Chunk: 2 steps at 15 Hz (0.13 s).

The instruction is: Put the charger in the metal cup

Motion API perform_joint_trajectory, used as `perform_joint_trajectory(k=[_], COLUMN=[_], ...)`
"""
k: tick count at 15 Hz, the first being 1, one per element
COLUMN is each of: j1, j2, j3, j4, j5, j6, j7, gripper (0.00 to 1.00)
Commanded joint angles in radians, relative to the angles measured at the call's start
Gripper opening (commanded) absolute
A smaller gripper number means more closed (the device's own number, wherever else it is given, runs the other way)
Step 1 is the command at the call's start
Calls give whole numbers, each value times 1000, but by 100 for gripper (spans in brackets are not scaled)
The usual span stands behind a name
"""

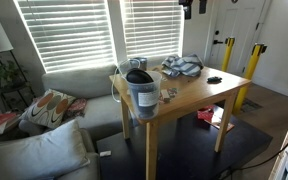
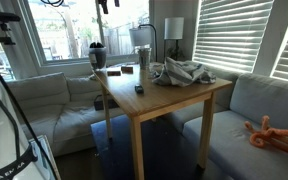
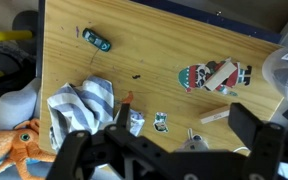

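You are working beside a grey sofa (image 1: 79, 82) that runs along two sides of a light wooden table (image 1: 194, 92), seen in both exterior views. The tallest thing on the table is the bluish-grey container (image 1: 141, 95) with a black lid. It stands upright at the corner nearest that camera. There is also a crumpled striped cloth (image 3: 84, 105), which lies toward the far side of the table from the container. Your gripper (image 3: 156, 135) hangs high above the tabletop, and its two dark fingers (image 3: 252, 135) are spread wide with nothing between them. The metal cup (image 1: 137, 63) stands just behind the container, toward the window side. It is small in that view, and you cannot tell whether the two touch. A red-and-white patterned object (image 3: 214, 77) lies flat near the middle of the board. The charger (image 3: 96, 40), a small dark oblong piece, lies alone on bare wood close to the table's edge. In the wrist view it is above the cloth, well apart from the cup. A few tiny bits (image 3: 161, 122) lie just beside the cloth's corner.
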Motion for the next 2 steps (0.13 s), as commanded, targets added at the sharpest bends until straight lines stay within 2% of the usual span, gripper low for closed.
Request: perform_joint_trajectory(k=[1,2], j1=[-9,-9], j2=[7,8], j3=[9,9], j4=[6,5], j5=[1,1], j6=[-3,-3], j7=[0,0], gripper=[100,100])
